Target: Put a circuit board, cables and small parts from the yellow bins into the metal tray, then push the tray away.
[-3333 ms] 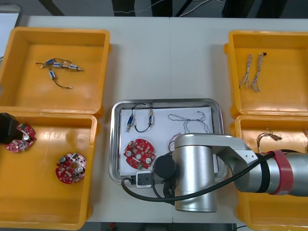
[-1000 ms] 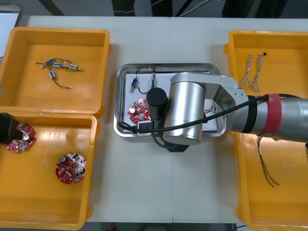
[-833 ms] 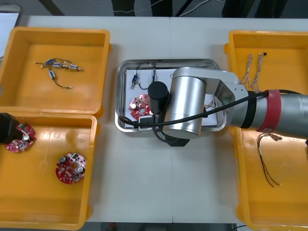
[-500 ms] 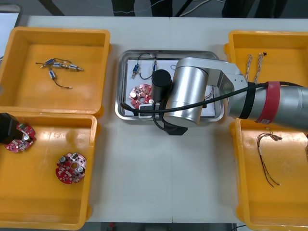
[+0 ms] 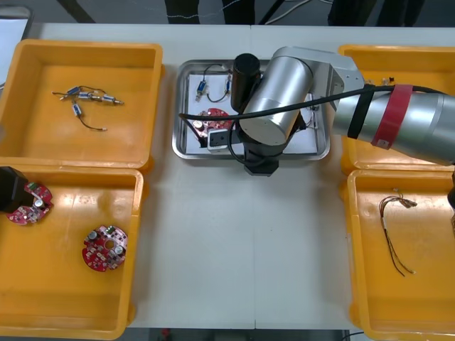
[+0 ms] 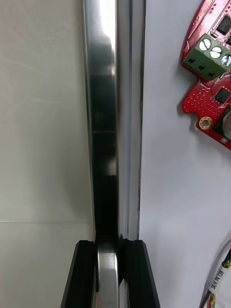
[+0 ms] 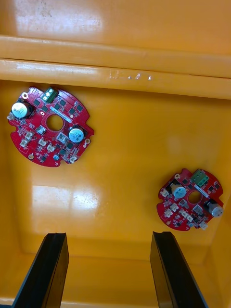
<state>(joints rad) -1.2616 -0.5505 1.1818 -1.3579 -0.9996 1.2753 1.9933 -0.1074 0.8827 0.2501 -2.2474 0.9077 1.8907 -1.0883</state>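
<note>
The right hand [image 6: 109, 250] is standing narrow, its fingers [image 6: 84, 269] pinching the near rim of the metal tray [image 6: 115, 120], with the rim running straight out between them. Just inside that rim a round red circuit board [image 6: 214, 72] is lying on the white lining, and a cable [image 6: 219, 284] is showing close to the fingers. From above, the tray is sitting toward the far side of the surface [image 5: 242, 249], between the two far yellow bins [image 5: 85, 47]. It is also carrying a black cable [image 5: 207, 72] with small metal parts [image 5: 202, 90]. With the load in, the step in hand looks like the push away.

Doing it well is mostly a matter of staying level and straight. The hand seems to be gripping close to the middle of the near rim, which should be helping the tray travel without turning; a twist at the wrist would likely swing a corner. The tray's right side is lying just beside the far right bin [image 5: 398, 50], so the push should be running parallel to that wall. Lifting the rim would probably tip the tray and set the board sliding, so the pressure should be going forward, not up. Little surface is showing beyond the tray, so a slow finish seems wise.

The left hand [image 7: 108, 238] is hanging wide open over the near left bin [image 7: 115, 48], above two spare boards [image 7: 50, 126].
</note>
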